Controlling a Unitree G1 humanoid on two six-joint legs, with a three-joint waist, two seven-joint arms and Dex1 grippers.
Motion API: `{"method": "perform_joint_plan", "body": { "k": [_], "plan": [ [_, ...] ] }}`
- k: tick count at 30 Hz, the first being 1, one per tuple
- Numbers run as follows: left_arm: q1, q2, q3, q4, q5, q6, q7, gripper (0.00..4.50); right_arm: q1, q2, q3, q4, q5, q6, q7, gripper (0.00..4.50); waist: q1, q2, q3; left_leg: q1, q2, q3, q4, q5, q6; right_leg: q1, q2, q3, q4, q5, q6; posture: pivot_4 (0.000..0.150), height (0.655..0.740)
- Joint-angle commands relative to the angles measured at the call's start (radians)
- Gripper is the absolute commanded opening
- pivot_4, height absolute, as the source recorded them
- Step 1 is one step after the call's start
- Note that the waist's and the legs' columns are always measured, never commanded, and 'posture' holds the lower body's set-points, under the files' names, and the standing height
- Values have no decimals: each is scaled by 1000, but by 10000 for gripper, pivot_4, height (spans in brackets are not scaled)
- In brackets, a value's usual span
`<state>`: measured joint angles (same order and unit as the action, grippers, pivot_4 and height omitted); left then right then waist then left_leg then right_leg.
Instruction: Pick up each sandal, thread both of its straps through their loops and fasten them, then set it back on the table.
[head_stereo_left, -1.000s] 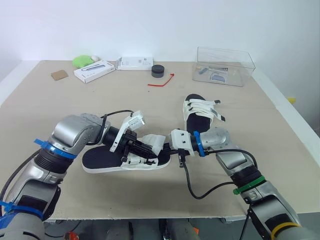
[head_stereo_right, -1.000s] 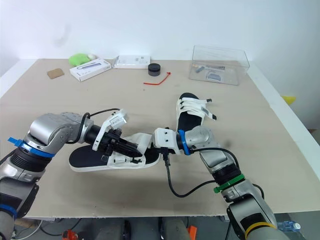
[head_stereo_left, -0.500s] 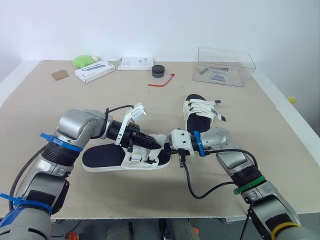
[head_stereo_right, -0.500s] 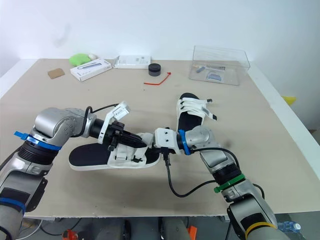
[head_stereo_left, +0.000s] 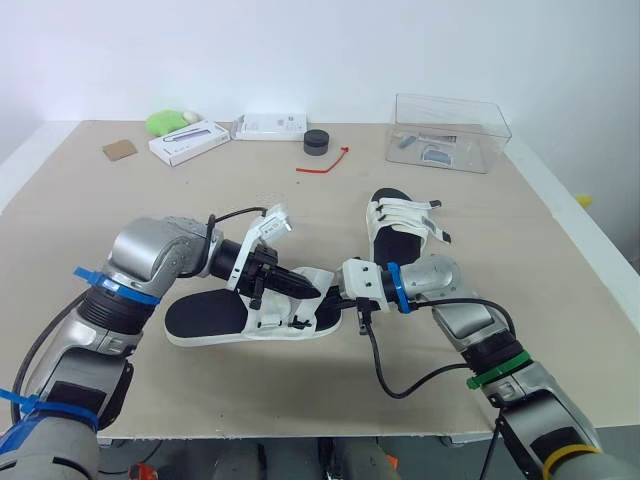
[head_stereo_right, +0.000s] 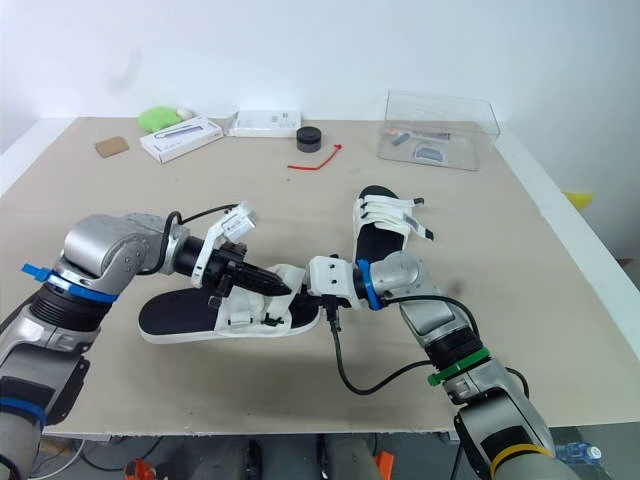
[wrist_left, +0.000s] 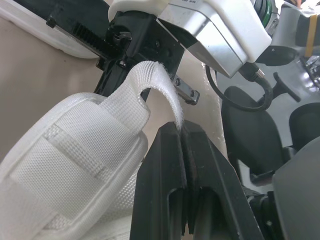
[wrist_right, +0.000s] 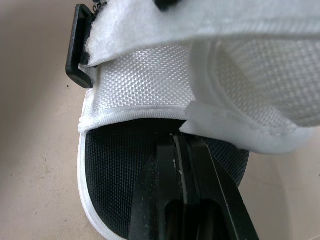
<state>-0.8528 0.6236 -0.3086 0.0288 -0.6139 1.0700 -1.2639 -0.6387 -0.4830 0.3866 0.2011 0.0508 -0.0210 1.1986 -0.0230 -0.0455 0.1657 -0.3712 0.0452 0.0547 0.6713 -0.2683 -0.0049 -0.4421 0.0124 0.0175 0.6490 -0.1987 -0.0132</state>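
White webbing is pinched in the left hand (wrist_left: 181, 131): its fingers are closed on the end of a strap (wrist_left: 150, 75) of the near sandal (head_stereo_left: 205, 318), which lies on the desk (head_stereo_left: 150, 220) between both hands. The right hand (wrist_right: 178, 142) is closed too, tips against the black footbed at the toe end, seemingly steadying it. The far sandal (head_stereo_left: 392, 240) sits beyond, its straps apparently loose. So neither looks done. This one is part-way: the held strap is not yet pressed down, and I cannot tell how its other strap stands.
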Motion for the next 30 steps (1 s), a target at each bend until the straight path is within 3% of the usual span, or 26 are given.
{"method": "perform_joint_plan", "body": {
  "k": [1,7,15,21,30],
  "plan": [
    [14,21,12,-28,22,-49,-4,424,1,-11,5,9,-28,4,0,0,0,0,0,0,0,0,0,0,0,0,0,0,0,0,0,1500,7400],
    [66,27,18,-40,56,-128,7,424,0,-14,6,7,-28,3,4,0,0,0,0,0,0,0,0,0,0,0,0,0,0,0,0,1500,7400],
    [110,8,112,-105,2,-135,58,424,0,-20,5,5,-28,2,9,0,0,0,0,0,0,0,0,0,0,0,0,0,0,0,0,1500,7400],
    [155,65,124,-186,-42,-119,8,424,-5,-18,7,12,-28,0,13,0,-1,0,0,0,0,0,0,0,0,0,0,0,0,0,0,1500,7400],
    [203,124,50,-188,68,-224,15,424,-10,-15,6,20,-27,-2,13,0,0,0,0,0,0,0,0,0,0,0,0,0,0,0,0,1500,7400]
  ]
}}
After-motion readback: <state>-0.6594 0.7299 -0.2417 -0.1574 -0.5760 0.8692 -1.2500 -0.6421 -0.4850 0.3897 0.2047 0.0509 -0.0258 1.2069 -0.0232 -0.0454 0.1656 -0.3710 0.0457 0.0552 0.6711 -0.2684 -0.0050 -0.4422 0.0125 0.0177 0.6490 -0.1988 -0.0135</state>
